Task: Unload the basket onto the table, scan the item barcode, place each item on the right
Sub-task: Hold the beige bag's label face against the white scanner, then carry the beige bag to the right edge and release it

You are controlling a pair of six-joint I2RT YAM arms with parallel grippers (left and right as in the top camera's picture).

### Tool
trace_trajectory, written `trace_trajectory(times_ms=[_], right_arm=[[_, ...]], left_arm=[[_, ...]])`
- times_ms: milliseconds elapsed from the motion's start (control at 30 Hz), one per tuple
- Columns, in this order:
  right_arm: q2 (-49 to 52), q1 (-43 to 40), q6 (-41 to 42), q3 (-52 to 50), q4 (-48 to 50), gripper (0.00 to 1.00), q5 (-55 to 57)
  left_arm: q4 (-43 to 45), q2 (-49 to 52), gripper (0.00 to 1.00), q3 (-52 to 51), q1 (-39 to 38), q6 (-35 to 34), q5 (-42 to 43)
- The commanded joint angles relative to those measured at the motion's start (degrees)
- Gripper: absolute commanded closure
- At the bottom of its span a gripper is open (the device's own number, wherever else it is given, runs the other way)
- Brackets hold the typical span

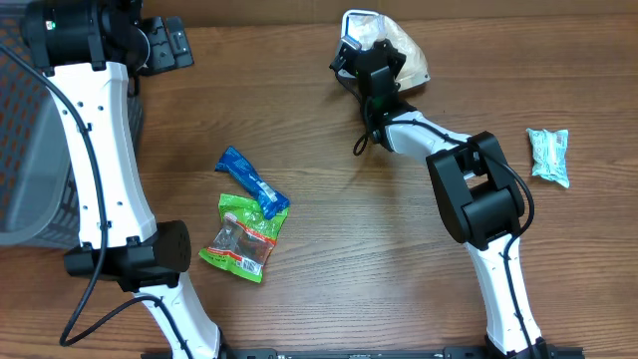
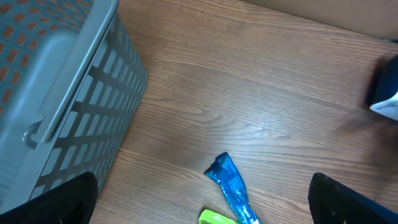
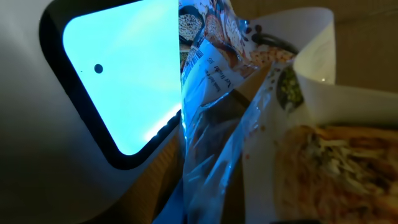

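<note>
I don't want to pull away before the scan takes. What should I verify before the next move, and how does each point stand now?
1. Right gripper shut on the bag: ok.
2. Bag held at the lit scanner window: ok.
3. Barcode turned to the window: cannot tell; it shows at the edge of the glass.
4. Scan taken: cannot tell.
5. Left gripper open, holding nothing: ok.
6. Blue packet clear of the green packet: not ok; they overlap.
</note>
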Motion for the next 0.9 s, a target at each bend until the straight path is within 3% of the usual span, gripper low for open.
trace_trajectory(times_ms=[0,200,367,467,600,667,800,867], right_arm=[[0.3,0.9,-0.4,0.5,-0.3,0.96,0.6],[0.3,2.2,-1.2,0.5,1.9,0.96,0.6],[-1.2,5.7,-3.4,0.5,13.7,0.96,-1.2],[-4.1,6.4,-3.4,0.5,15.1,0.96,-0.9],[-9.9,6.6,2.1,0.5,14.2,0.96,2.7],[-15.4,6.6,9.1,0.5,6.9,0.96,3.6],[-27.6,6.2,27.2,0.5,-17.6,0.96,0.2],[-35.1,4.9,41.0,0.5,-32.6,0.96,-3.8]], left_arm=[[0.2,-1.4,0.0,0.6,-0.4,0.7,-0.1],[0.2,-1.4,0.0,0.6,-0.4,0.7,-0.1],[0.2,-1.4,0.0,0.6,-0.4,0.7,-0.1],[0.2,-1.4,0.0,0.6,-0.4,0.7,-0.1],[0.2,-1.4,0.0,0.6,-0.4,0.7,-0.1],[0.2,-1.4,0.0,0.6,-0.4,0.7,-0.1],[0.2,-1.4,0.0,0.6,-0.4,0.7,-0.1],[0.2,-1.4,0.0,0.6,-0.4,0.7,-0.1]])
